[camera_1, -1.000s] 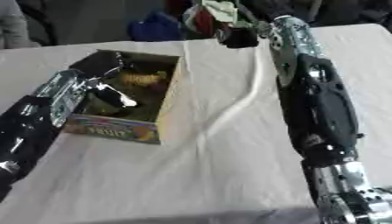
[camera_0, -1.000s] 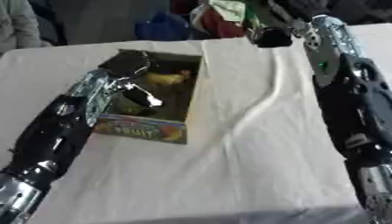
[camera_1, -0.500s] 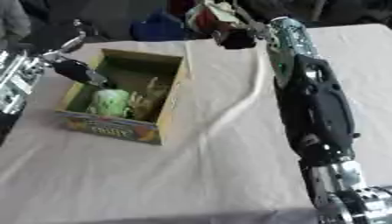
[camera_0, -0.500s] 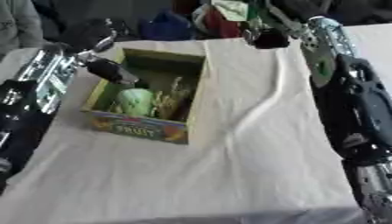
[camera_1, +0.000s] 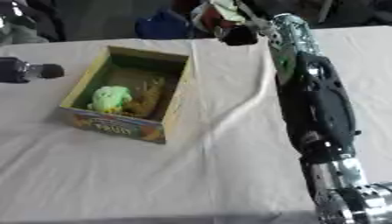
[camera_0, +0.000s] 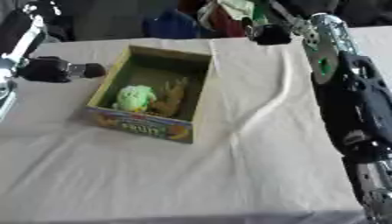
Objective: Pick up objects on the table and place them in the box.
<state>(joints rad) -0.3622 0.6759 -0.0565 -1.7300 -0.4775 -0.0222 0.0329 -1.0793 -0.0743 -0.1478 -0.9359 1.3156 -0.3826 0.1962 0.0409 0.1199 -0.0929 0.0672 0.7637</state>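
A: Where do the things stand at this moment?

B: The box (camera_0: 150,99) sits open on the counter (camera_0: 229,175), left of the middle, over a white cloth (camera_0: 253,113). Inside it lie a green toy (camera_0: 134,98) and a yellowish thing (camera_0: 172,97) right beside it, touching, toward the near end. That is where the task wants them.

A: And the left hand?

B: The left hand (camera_0: 54,70) hangs just outside the box's left wall, above the counter and clear of the rim. It shows as a dark lump with a stub pointing at the box; I cannot tell how its fingers are set, and I see nothing in it.

A: The right one?

B: The right arm (camera_0: 341,83) stretches along the right side to the far edge, where the right hand (camera_0: 268,33) is over the cloth's far end, by a heap of coloured stuff (camera_0: 229,11) behind the counter. It is staying still there, but the hand is a dark blur, so whether it holds anything I cannot tell.

A: Anything left on the cloth?

B: Nothing loose shows near the box. My guess is that what remains lies at the far edge.
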